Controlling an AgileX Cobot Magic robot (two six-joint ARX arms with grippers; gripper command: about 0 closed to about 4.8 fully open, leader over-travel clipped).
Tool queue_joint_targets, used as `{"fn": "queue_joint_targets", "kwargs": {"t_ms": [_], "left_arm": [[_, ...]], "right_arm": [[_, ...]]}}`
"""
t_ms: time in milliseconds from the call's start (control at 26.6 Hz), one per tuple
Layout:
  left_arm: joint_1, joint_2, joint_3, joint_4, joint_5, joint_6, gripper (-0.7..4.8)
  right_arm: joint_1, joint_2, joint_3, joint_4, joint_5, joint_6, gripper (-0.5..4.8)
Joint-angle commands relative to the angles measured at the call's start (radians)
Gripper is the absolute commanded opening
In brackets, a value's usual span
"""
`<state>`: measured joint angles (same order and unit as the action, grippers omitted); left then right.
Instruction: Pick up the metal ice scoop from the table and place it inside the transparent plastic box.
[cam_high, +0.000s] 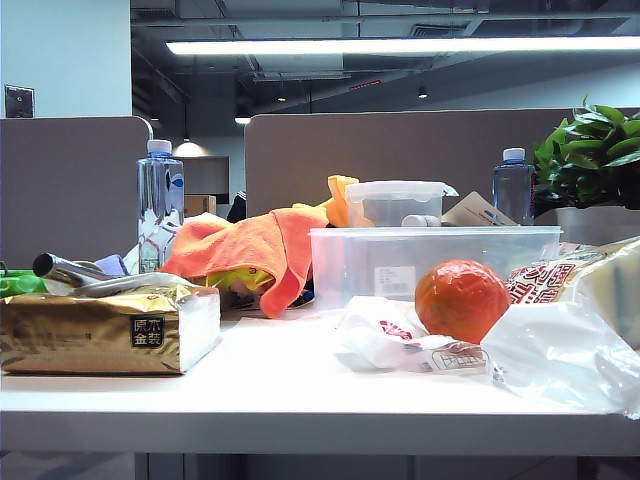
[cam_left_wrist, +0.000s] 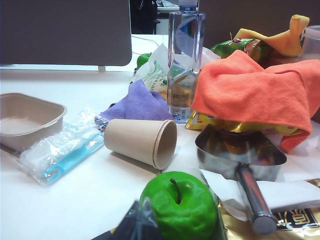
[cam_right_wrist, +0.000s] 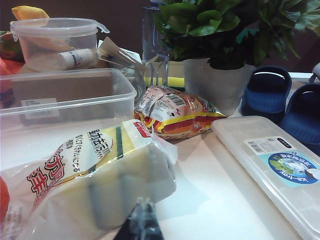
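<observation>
The white flat table (cam_high: 300, 395) carries clutter on both sides. On its right half, behind an orange fruit, stands the large, low, transparent plastic box (cam_high: 435, 262) with a rimmed top and a small white label; nothing can be seen in it from the exterior view.

On the left half lies the gold foil tissue pack (cam_high: 100, 328), and the shiny metal ice scoop (cam_left_wrist: 239, 162) rests across its top, not yet lifted. In the left wrist view its deep bowl sits at twelve o'clock, under the hem of an orange cloth (cam_left_wrist: 260, 92), and its tubular handle runs back toward six o'clock, the handle end nearest the camera. The long axis therefore points almost straight at the left arm.

The left gripper (cam_left_wrist: 137, 220) shows only as a dark blurred tip low in its own view beside a green apple (cam_left_wrist: 180, 207); its fingers are closed together and hold nothing. The scoop handle lies at about two o'clock from it, near. The right gripper (cam_right_wrist: 140, 222) hangs over a packet of yellow sponges (cam_right_wrist: 100, 177); its opening cannot be told, and the scoop is absent from its view. The left arm looks clearly the nearer one for the pick.
</observation>
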<state>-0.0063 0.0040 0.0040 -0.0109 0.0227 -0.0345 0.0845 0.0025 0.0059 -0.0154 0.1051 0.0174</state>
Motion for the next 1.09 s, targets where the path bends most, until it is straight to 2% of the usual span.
{"fn": "queue_joint_targets", "kwargs": {"t_ms": [38, 414, 564, 715, 866, 978, 1091], "left_arm": [[-0.001, 0.001, 0.003, 0.016, 0.0, 0.004, -0.05], [-0.001, 0.001, 0.003, 0.021, 0.0, -0.003, -0.05], [-0.001, 0.001, 0.003, 0.021, 0.0, -0.003, -0.05], [-0.001, 0.001, 0.003, 0.021, 0.0, -0.003, -0.05], [-0.001, 0.001, 0.003, 0.027, 0.005, -0.004, -0.05], [-0.001, 0.001, 0.003, 0.043, 0.037, -0.008, -0.05], [-0.002, 0.001, 0.003, 0.072, 0.087, -0.024, -0.05]], "right_arm": [[0.0, 0.0, 0.002, 0.016, 0.001, 0.001, -0.01], [0.003, 0.0, 0.002, 0.016, 0.001, 0.001, -0.01], [0.052, 0.0, 0.002, 0.016, 0.011, 0.001, -0.01], [0.182, 0.0, 0.002, 0.016, 0.009, 0.001, -0.01], [0.364, 0.002, 0.002, 0.016, 0.008, 0.001, -0.01], [0.489, 0.02, 0.002, 0.019, 0.007, 0.001, -0.01], [0.574, 0.047, 0.002, 0.019, 0.006, 0.001, -0.01]]}}
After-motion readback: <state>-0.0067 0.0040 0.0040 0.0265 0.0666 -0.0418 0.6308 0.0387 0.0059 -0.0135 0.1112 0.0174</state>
